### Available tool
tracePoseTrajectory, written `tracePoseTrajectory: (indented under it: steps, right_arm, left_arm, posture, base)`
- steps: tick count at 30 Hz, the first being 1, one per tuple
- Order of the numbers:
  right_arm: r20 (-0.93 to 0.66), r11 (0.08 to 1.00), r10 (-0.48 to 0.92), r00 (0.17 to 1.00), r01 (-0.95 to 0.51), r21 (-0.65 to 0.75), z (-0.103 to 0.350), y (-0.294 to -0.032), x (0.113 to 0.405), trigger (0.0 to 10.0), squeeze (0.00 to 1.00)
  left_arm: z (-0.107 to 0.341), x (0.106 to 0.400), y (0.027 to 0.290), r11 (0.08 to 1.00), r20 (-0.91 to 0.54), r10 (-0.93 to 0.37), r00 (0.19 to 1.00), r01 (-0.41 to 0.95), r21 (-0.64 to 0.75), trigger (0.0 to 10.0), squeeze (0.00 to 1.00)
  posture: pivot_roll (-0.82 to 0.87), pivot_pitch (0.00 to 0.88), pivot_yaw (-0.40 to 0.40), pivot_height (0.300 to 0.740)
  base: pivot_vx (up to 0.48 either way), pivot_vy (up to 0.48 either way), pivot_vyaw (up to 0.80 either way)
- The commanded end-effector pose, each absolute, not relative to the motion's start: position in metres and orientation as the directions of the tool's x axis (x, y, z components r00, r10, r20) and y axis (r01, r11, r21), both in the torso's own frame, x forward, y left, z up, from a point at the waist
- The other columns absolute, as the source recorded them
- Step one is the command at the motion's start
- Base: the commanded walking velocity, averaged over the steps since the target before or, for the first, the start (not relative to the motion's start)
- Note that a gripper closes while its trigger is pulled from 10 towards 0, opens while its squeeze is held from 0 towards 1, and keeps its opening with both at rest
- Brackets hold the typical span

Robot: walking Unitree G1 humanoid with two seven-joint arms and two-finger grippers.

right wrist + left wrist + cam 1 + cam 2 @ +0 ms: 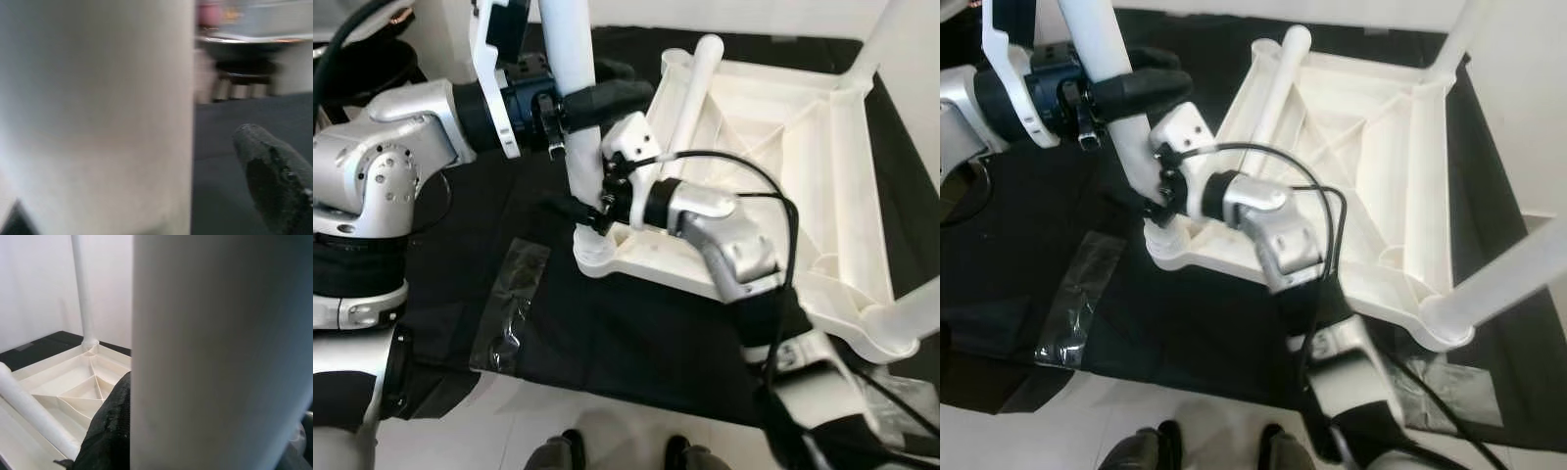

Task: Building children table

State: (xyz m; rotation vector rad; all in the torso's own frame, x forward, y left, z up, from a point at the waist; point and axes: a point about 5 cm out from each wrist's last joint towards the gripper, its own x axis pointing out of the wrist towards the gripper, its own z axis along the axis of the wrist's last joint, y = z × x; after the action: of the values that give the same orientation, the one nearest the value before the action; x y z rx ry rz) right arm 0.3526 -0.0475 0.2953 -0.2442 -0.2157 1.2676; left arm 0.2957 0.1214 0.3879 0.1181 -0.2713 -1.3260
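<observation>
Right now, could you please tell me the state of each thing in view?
Tabletop: upside down on the black mat.
Near-left leg: upright in its corner socket, gripped by the left claw.
Left claw: shut on the leg, higher up.
Right claw: open around the leg, near the socket.
Loose leg: lying across the tabletop.

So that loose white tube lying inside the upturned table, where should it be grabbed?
Around its middle, coming from above. The loose white plastic tube lies slanted across the upturned white plastic tabletop, its upper end poking over the rim; its round, slim shaft suits jaws closing across it, and mid-length keeps it balanced.
</observation>
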Motion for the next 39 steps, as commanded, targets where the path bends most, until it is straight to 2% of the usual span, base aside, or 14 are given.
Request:
tracePoseTrajectory:
  steps: [1,5,6,22,23,25,26,27,28,30,31,33,35,39]
  right_arm:
    - [0.032,0.196,0.98,0.197,-0.923,-0.331,0.304,-0.056,0.353,10.0,0.0]
    - [-0.02,0.093,0.994,0.106,-0.94,-0.327,0.305,-0.059,0.356,10.0,0.0]
    - [-0.039,0.058,0.996,0.075,-0.944,-0.324,0.306,-0.057,0.358,2.0,0.0]
    - [-0.079,-0.089,0.995,-0.066,-0.942,-0.324,0.31,-0.049,0.361,0.0,0.0]
    - [-0.066,-0.077,0.996,-0.058,-0.942,-0.327,0.306,-0.051,0.362,0.0,0.0]
    - [-0.062,-0.071,0.997,-0.053,-0.942,-0.328,0.306,-0.052,0.363,0.0,0.0]
    - [-0.057,-0.061,0.997,-0.045,-0.942,-0.329,0.304,-0.053,0.363,0.0,0.0]
    - [-0.057,-0.061,0.997,-0.045,-0.942,-0.329,0.304,-0.053,0.363,0.0,0.0]
    - [-0.051,-0.028,0.999,-0.012,-0.942,-0.334,0.302,-0.055,0.365,0.0,0.0]
    - [-0.046,0.019,0.998,0.036,-0.943,-0.332,0.3,-0.058,0.367,0.0,0.0]
    - [-0.044,0.093,0.992,0.114,-0.938,-0.335,0.294,-0.06,0.369,0.0,0.0]
    - [-0.044,0.093,0.992,0.114,-0.938,-0.335,0.294,-0.06,0.369,0.0,0.0]
    - [-0.019,0.51,0.851,0.524,-0.835,-0.207,0.25,-0.042,0.369,0.0,0.0]
    - [-0.089,0.762,0.639,0.764,-0.644,-0.064,0.193,-0.028,0.332,0.0,0.0]
  left_arm:
    - [0.39,0.284,0.112,0.128,0.12,-0.988,0.101,0.961,0.246,0.0,0.0]
    - [0.391,0.283,0.111,0.123,0.119,-0.988,0.096,0.962,0.245,0.0,0.0]
    - [0.391,0.282,0.112,0.12,0.115,-0.989,0.094,0.962,0.245,0.0,0.0]
    - [0.389,0.278,0.11,0.08,0.085,-0.995,0.06,0.963,0.258,0.0,0.0]
    - [0.388,0.278,0.109,0.066,0.086,-0.995,0.046,0.967,0.248,0.0,0.23]
    - [0.388,0.278,0.109,0.062,0.087,-0.995,0.042,0.968,0.244,0.0,0.23]
    - [0.387,0.278,0.109,0.062,0.087,-0.995,0.042,0.969,0.239,2.3,1.0]
    - [0.387,0.278,0.109,0.062,0.087,-0.995,0.042,0.969,0.239,2.3,1.0]
    - [0.387,0.279,0.109,0.068,0.085,-0.995,0.049,0.968,0.242,8.0,1.0]
    - [0.386,0.28,0.109,0.081,0.083,-0.995,0.062,0.966,0.246,10.0,1.0]
    - [0.386,0.281,0.108,0.093,0.078,-0.994,0.075,0.962,0.258,10.0,0.0]
    - [0.386,0.281,0.108,0.093,0.078,-0.994,0.075,0.962,0.258,10.0,0.0]
    - [0.387,0.284,0.106,0.113,0.085,-0.992,0.094,0.959,0.26,10.0,0.0]
    - [0.39,0.288,0.106,0.132,0.098,-0.989,0.11,0.958,0.255,10.0,0.0]
  posture:
    - [0.06,0.243,0.043,0.74]
    - [0.07,0.248,0.045,0.74]
    - [0.08,0.253,0.048,0.74]
    - [0.09,0.255,0.047,0.74]
    - [0.08,0.251,0.052,0.74]
    - [0.08,0.251,0.052,0.74]
    - [0.07,0.25,0.053,0.74]
    - [0.07,0.25,0.053,0.74]
    - [0.06,0.251,0.05,0.74]
    - [0.06,0.251,0.048,0.74]
    - [0.05,0.259,0.037,0.74]
    - [0.05,0.259,0.037,0.74]
    - [0.04,0.267,0.025,0.74]
    - [0.03,0.272,0.048,0.74]
  base:
    - [0.0,0.0,0.0]
    - [0.0,0.0,0.0]
    - [0.0,0.0,0.0]
    - [0.0,0.0,0.0]
    - [0.0,0.0,0.0]
    - [0.0,0.0,0.0]
    - [0.0,0.0,0.0]
    - [0.0,0.0,0.0]
    - [0.0,0.0,0.0]
    - [0.0,0.0,0.0]
    - [0.0,0.0,0.0]
    - [0.0,0.0,0.0]
    - [0.0,0.0,0.0]
    - [0.0,0.0,0.0]
